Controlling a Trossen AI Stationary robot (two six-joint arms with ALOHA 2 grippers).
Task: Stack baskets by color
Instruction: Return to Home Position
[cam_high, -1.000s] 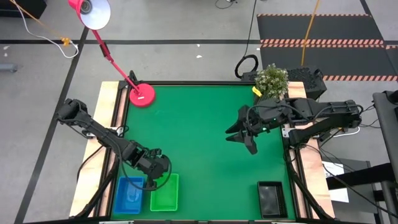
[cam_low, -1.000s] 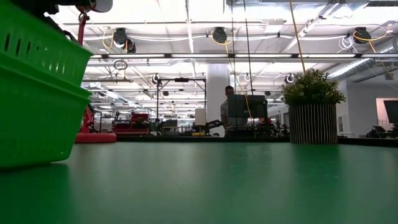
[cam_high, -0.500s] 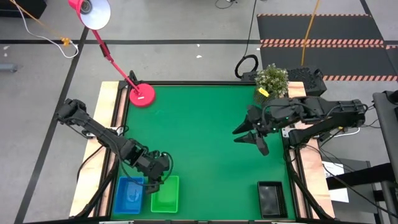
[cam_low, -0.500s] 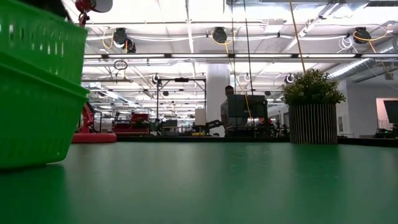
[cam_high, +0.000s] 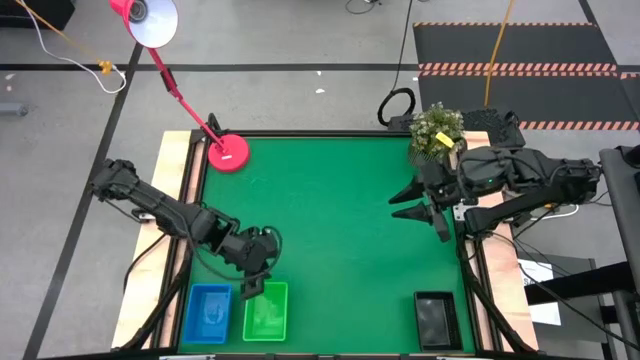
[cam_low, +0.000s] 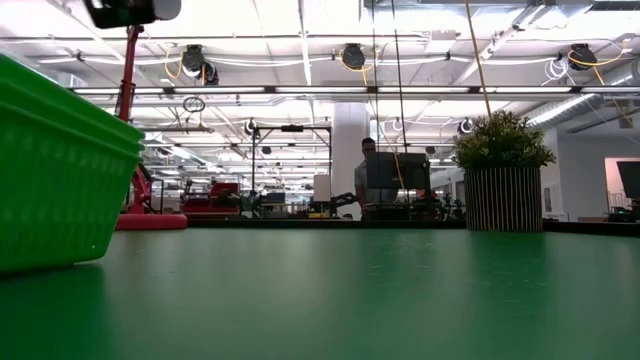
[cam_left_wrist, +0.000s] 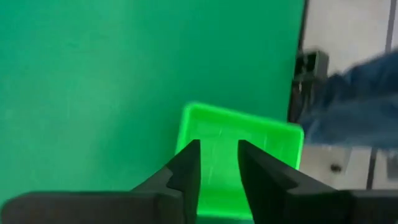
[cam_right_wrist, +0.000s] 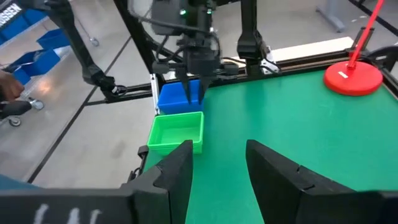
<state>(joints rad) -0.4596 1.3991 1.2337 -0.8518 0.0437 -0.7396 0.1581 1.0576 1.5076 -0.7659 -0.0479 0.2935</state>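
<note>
Baskets of bright green perforated plastic (cam_high: 265, 312) sat stacked at the table's near left edge. The left gripper (cam_high: 253, 287) hung above their far rim, fingers parted and empty. Rising straight up before swinging home would, I judged, keep those fingers off the rim. Bright blue plastic baskets (cam_high: 208, 314) lay just left, black plastic baskets (cam_high: 436, 318) near right. The right gripper (cam_high: 412, 203) hung spread and empty over the green table surface (cam_high: 330, 220), near the potted plant (cam_high: 437, 128). A bright workshop lay beyond.
</note>
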